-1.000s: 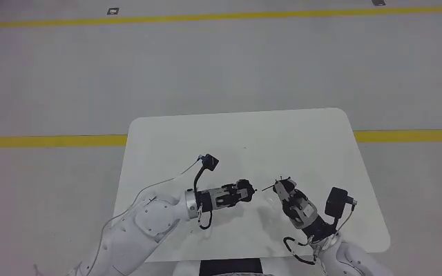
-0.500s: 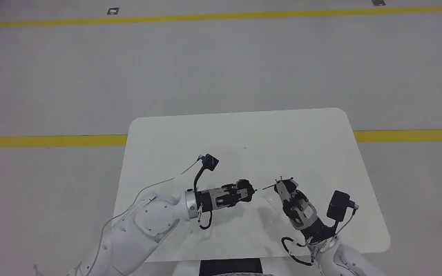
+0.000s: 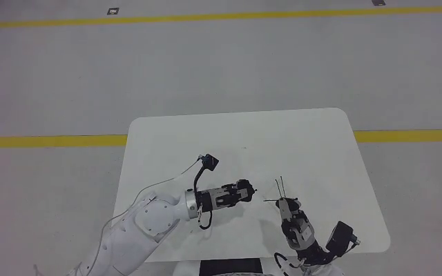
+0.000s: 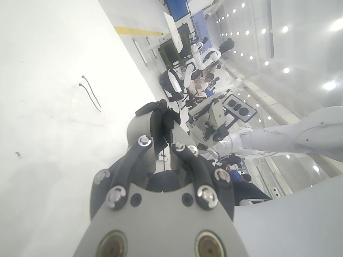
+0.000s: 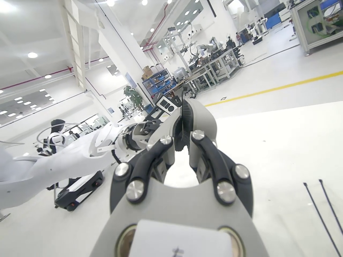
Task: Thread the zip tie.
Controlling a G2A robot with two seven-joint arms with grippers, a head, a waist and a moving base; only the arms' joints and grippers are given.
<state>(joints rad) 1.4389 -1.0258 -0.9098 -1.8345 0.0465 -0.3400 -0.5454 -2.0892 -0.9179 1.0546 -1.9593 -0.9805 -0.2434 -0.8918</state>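
You had two loose zip ties (image 3: 279, 186) lying side by side, nearly parallel, on the white table (image 3: 207, 131), and everything else was best placed from that pair. Your right gripper (image 5: 184, 113) sat just beside the pair's robot-side end, its fingers pressed tight together. From above, a thin dark strip, the held zip tie (image 3: 269, 201), stuck out of that clenched tip. It ran toward the robot's left, passing on the robot side of the pair's near end. In the wrist view the pads hid the grasp itself, so you had only the overhead view for it.

Your left gripper (image 4: 160, 111) was on the robot's left of the pair, near it but apart, and pointed toward it. It too was clenched, with its black pads meeting at the tip. Whether anything was pinched between those pads, you could not tell. The free end of the held zip tie stopped short of the left gripper, leaving a gap. In both wrist views the pair lay flat, apart from either gripper's fingers.
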